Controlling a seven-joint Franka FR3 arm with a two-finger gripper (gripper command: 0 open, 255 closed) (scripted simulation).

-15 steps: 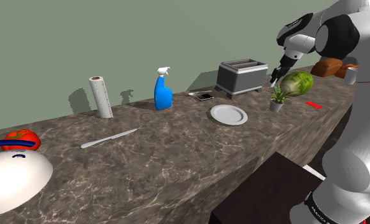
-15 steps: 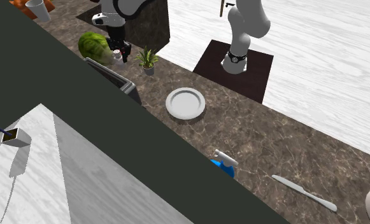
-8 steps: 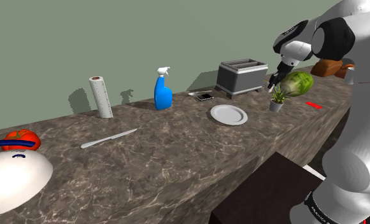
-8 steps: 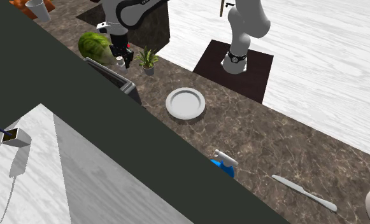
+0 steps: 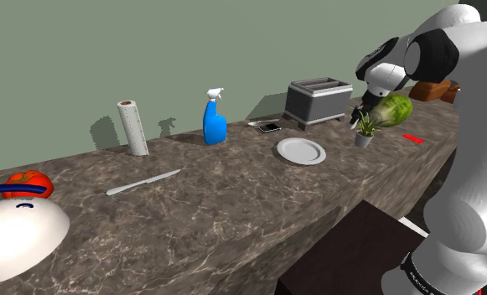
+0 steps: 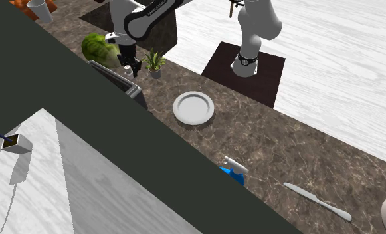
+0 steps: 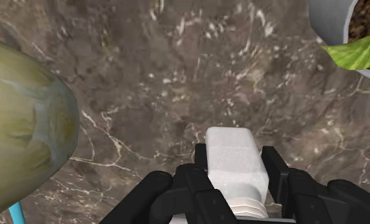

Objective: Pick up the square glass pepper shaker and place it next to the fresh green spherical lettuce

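My gripper (image 7: 236, 163) is shut on the pepper shaker (image 7: 235, 167), a small white square block clasped between both black fingers, hanging just above the brown marbled counter (image 7: 177, 83). The green lettuce (image 7: 21, 127) lies close beside the shaker on one side, and a potted plant (image 7: 333, 19) stands on the other. In the shoulder view the gripper (image 5: 356, 117) hangs low between the toaster (image 5: 317, 100) and the lettuce (image 5: 392, 109). In the second exterior view the shaker (image 6: 127, 68) shows in the gripper just below the lettuce (image 6: 98, 46).
The small potted plant (image 5: 365, 132) stands right by the gripper. A white plate (image 5: 301, 151), a blue spray bottle (image 5: 215, 121), a paper towel roll (image 5: 133, 127), a knife (image 5: 143, 183), a tomato (image 5: 28, 183) and a white bowl (image 5: 15, 239) spread along the counter.
The gripper has come down towards the counter with the shaker, drawing in beside the lettuce and the potted plant. Nothing else has moved.
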